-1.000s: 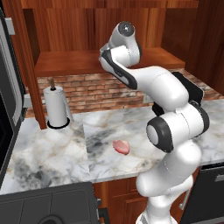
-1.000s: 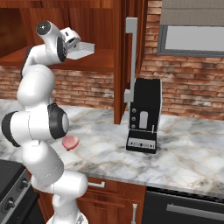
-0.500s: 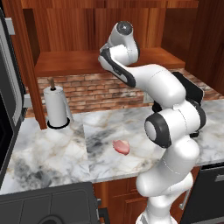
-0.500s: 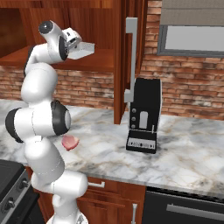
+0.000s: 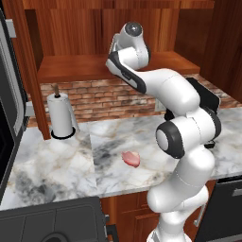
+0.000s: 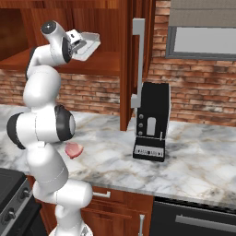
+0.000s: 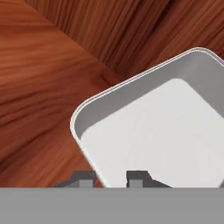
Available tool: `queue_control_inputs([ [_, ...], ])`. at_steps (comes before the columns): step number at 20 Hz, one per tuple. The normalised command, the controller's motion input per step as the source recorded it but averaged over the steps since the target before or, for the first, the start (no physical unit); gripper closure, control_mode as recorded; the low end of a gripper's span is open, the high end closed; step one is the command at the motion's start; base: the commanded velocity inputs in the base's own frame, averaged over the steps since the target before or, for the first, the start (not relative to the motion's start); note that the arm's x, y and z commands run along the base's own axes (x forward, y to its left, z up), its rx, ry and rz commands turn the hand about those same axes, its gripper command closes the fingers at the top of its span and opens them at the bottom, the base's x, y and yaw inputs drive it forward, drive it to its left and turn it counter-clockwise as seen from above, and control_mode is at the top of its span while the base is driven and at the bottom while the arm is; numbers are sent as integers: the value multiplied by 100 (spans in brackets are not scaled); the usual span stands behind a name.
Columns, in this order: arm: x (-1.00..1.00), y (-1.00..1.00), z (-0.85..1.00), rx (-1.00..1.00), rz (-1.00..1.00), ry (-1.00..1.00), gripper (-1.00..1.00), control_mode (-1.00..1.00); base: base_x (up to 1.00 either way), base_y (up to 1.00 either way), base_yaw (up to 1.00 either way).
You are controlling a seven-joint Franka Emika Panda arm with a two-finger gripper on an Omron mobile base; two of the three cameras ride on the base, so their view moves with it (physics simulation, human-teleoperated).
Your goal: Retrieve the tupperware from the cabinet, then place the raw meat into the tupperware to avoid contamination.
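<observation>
The tupperware (image 7: 162,127) is tipped up off the shelf (image 5: 80,68) inside the open cabinet (image 6: 106,27), tilted in the hand view so that its open whitish inside faces the camera and one rounded corner points toward the wooden shelf floor. From the right base view the box (image 6: 87,45) is just beyond the robot's wrist, above the shelf's front edge. The hand (image 7: 111,178) stands over the box's near wall — one finger (image 7: 83,178) outside on the shelf side, the other inside the box, the rim running down between them. The jaws are drawn narrow around that wall and hold it.

The meat (image 5: 131,158) lies flat on the marble bench (image 5: 56,160), near the front edge, well apart from the box above. It shows too in the right base view (image 6: 73,150), just beside the arm's lower body. A paper-towel roll (image 5: 61,116) stands upright toward the back of the bench, next to the cabinet's side post. A black coffee machine (image 6: 151,122) stands on the bench, below the open door with its silver handle (image 6: 137,62).
</observation>
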Motion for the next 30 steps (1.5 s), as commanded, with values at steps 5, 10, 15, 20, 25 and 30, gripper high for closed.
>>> queue_control_inputs([
  [5,0,0,0,0,0,0,100,-100,0,0,0],
  [10,0,0,0,0,0,0,100,-100,0,0,0],
  [15,-1,0,1,0,0,0,100,-100,0,0,0],
  [20,-9,0,6,0,0,0,100,-100,0,0,0],
  [25,-14,0,11,0,0,1,100,-100,0,0,0],
  [30,-24,0,12,0,0,0,100,-100,0,0,0],
])
